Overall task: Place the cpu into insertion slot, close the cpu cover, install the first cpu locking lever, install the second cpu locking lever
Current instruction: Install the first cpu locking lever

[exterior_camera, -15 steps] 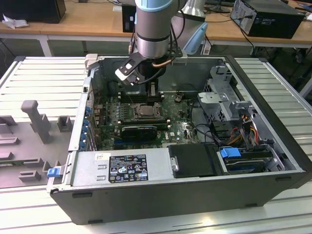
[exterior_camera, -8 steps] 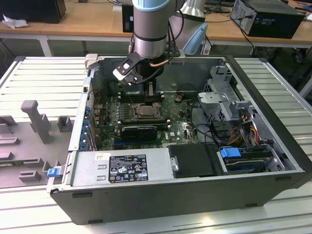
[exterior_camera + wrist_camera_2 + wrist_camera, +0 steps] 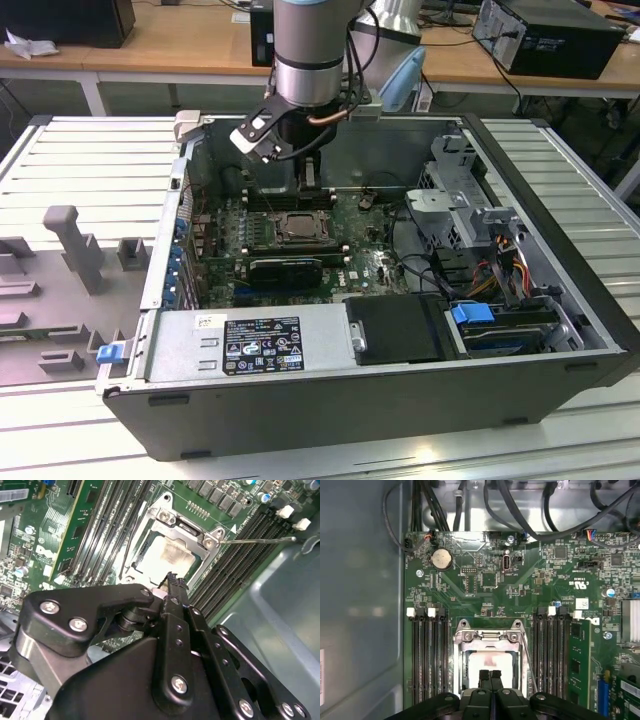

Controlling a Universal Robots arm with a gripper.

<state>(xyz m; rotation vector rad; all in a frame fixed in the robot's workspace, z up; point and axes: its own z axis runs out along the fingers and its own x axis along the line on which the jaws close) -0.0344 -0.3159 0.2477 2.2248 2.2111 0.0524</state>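
Observation:
The insertion slot [image 3: 297,228] sits mid-board inside the open case. In both wrist views the cpu [image 3: 167,557] [image 3: 490,661] lies in it, pale face up. The cpu cover [image 3: 172,522] [image 3: 487,636] lies flat around the chip as a metal frame. One thin locking lever [image 3: 260,541] [image 3: 529,665] stands free, angled out over the memory slots. A second thin lever [image 3: 126,555] runs along the socket's opposite side. My gripper [image 3: 173,577] [image 3: 490,674] [image 3: 308,180] hovers over the socket's edge, fingers pressed together with nothing between them.
Black memory slots [image 3: 427,655] flank the socket on both sides. A black oblong card [image 3: 285,268] lies in front of it. Cables [image 3: 520,510] hang near the case wall. A drive cage [image 3: 460,200] and a black box [image 3: 400,330] stand at the exterior view's right.

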